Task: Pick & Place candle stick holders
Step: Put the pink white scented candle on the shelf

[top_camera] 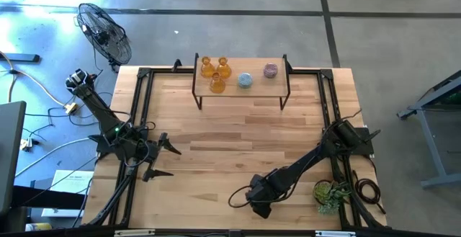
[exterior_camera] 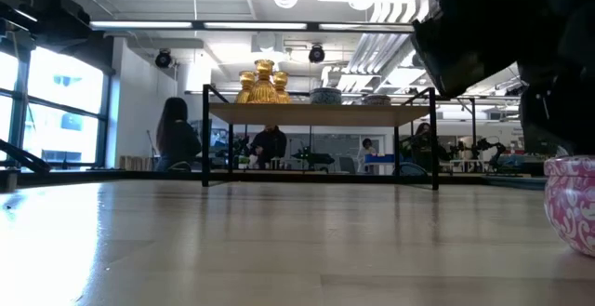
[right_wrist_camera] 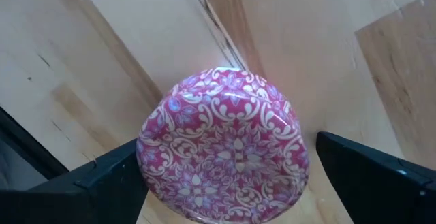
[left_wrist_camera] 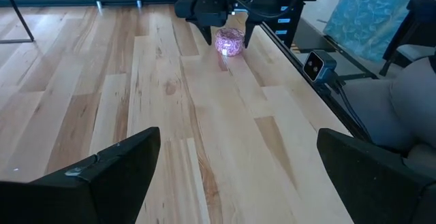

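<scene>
A pink patterned candle stick holder (right_wrist_camera: 225, 159) stands on the wooden table near its front edge, and also shows in the low view (exterior_camera: 572, 199). My right gripper (right_wrist_camera: 228, 183) points down over it, open, with one finger on either side of the holder (left_wrist_camera: 230, 41) and a gap to it. On a small raised shelf (top_camera: 241, 89) at the far middle stand three amber holders (top_camera: 215, 73), a pale blue one (top_camera: 245, 80) and another pink one (top_camera: 270, 70). My left gripper (top_camera: 164, 159) waits open at the table's left.
A green potted plant (top_camera: 330, 194) stands just right of my right arm near the front right corner. Black frame rails (top_camera: 140, 114) run along the table's left and right sides. A fan (top_camera: 104, 32) stands off the table's far left. People (exterior_camera: 177, 139) show in the room beyond.
</scene>
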`<state>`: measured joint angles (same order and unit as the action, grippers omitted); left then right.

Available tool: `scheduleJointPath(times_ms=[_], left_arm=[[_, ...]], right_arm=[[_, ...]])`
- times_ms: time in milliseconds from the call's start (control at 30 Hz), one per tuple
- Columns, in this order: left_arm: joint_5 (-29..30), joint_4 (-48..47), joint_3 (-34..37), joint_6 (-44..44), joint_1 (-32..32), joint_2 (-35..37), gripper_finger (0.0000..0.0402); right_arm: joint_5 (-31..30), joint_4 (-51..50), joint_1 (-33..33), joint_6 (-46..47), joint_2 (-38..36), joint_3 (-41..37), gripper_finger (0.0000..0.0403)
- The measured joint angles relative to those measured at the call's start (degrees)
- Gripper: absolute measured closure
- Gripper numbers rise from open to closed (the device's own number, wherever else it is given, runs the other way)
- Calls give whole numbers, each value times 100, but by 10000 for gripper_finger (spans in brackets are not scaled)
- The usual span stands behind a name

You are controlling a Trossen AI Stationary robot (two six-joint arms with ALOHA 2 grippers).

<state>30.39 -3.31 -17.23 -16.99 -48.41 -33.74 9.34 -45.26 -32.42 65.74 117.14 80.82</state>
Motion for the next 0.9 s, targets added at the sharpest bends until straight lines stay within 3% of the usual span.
scheduleJointPath(times_ms=[567, 900], left_arm=[[-299, -24, 0, -23, 1, 0, 14], [-299, -25, 0, -24, 1, 0, 14]], right_arm=[[-41, 57, 102, -24, 13, 2, 10], [-1010, 114, 79, -531, 20, 2, 10]])
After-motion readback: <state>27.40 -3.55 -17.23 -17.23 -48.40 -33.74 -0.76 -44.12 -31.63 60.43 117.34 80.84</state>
